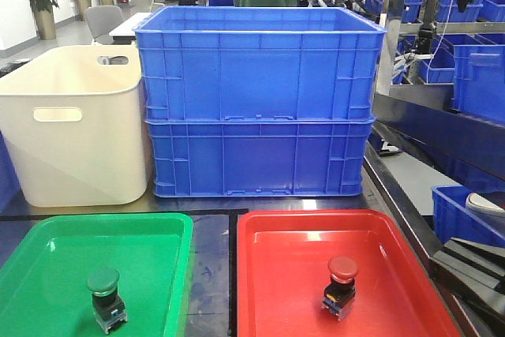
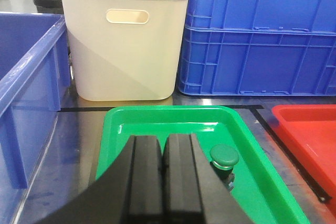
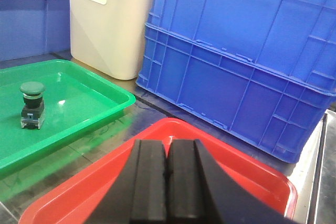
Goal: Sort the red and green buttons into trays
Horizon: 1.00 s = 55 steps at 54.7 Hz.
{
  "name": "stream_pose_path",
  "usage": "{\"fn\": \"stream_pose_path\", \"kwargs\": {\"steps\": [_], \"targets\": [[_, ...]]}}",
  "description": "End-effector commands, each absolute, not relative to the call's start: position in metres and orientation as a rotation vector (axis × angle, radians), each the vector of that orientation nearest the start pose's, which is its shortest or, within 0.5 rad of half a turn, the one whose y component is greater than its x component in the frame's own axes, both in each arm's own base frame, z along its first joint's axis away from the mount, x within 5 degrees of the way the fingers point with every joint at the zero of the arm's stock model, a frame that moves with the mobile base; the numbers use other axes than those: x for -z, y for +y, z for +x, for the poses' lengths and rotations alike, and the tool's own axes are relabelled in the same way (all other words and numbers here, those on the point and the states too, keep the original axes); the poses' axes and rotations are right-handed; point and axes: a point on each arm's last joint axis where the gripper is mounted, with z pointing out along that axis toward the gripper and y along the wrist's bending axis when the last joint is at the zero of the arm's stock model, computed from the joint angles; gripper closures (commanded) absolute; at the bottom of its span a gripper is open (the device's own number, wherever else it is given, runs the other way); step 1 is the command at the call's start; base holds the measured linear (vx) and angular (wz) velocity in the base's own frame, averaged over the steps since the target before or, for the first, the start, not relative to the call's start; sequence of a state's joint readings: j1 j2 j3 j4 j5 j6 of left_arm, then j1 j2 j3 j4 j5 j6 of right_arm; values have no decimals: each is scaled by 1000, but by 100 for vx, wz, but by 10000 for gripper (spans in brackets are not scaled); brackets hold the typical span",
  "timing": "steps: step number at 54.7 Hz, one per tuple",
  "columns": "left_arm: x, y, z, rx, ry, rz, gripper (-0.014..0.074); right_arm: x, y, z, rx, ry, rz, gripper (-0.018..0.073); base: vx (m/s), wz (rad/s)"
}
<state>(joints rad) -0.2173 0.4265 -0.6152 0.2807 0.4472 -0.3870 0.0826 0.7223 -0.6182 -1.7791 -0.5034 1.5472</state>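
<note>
- The front view takes in both trays side by side on the table: the green tray (image 1: 47, 274) on the left and the red tray (image 1: 276, 274) on the right, with a dark strip of table between them.
- The green button (image 1: 105, 297) stands upright in the green tray; the red button (image 1: 340, 286) stands upright in the red tray.
- Only the right gripper shows in the front view.
- The left wrist view shows the left gripper (image 2: 163, 153) with its two black fingers pressed together and nothing between them, above the green tray (image 2: 157, 119), with the green button (image 2: 224, 160) just beside the fingers on the right.
- That view catches only a corner of the red tray (image 2: 310, 129); the red button is out of sight there.
- The right wrist view shows the right gripper (image 3: 167, 158) also closed on nothing, over the red tray (image 3: 236, 171); the red button is not visible in this view.
- The green button (image 3: 31, 103) in the green tray (image 3: 89, 103) shows well off to the left.
- Behind the trays stand two stacked blue crates (image 1: 256, 100) and a cream tub (image 1: 75, 124).
</note>
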Motion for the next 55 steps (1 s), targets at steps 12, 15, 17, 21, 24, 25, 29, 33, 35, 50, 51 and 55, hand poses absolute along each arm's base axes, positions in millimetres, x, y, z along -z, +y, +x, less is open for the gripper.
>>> {"fn": "stream_pose_path", "kwargs": {"steps": [12, 15, 17, 21, 24, 25, 29, 33, 35, 50, 51, 55], "targets": [[-357, -10, 86, 84, 1636, 114, 602, -358, 53, 141, -285, 1535, -590, 568, 0, 0], [-347, -13, 86, 74, 1616, 180, 602, -358, 53, 141, -285, 1535, -590, 568, 0, 0], [-339, -16, 84, 80, 1576, 220, 602, -358, 53, 141, -285, 1535, -590, 568, 0, 0], [-274, -16, 71, 133, 1462, 203, 602, -358, 52, 141, -284, 1535, -589, 567, 0, 0], [-247, -14, 66, 162, 1448, 171, 602, -358, 52, 141, -284, 1535, -589, 567, 0, 0], [-238, -14, 65, 169, 1452, 164, 602, -358, 52, 141, -284, 1535, -589, 567, 0, 0], [-214, -13, 60, 197, 1452, 139, 602, -358, 52, 141, -284, 1535, -589, 567, 0, 0], [-208, -12, 54, 151, 1523, 194, 602, -358, 53, 141, -285, 1535, -588, 567, 0, 0], [-206, -12, 52, 134, 1522, 208, 602, -358, 53, 141, -285, 1535, -588, 567, 0, 0], [-205, -12, 54, 126, 1545, 216, 602, -358, 52, 141, -283, 1535, -590, 567, 0, 0], [-205, -12, 54, 126, 1545, 216, 602, -358, 52, 141, -283, 1535, -590, 567, 0, 0], [-205, -12, 54, 126, 1545, 216, 602, -358, 52, 141, -283, 1535, -590, 567, 0, 0]]}}
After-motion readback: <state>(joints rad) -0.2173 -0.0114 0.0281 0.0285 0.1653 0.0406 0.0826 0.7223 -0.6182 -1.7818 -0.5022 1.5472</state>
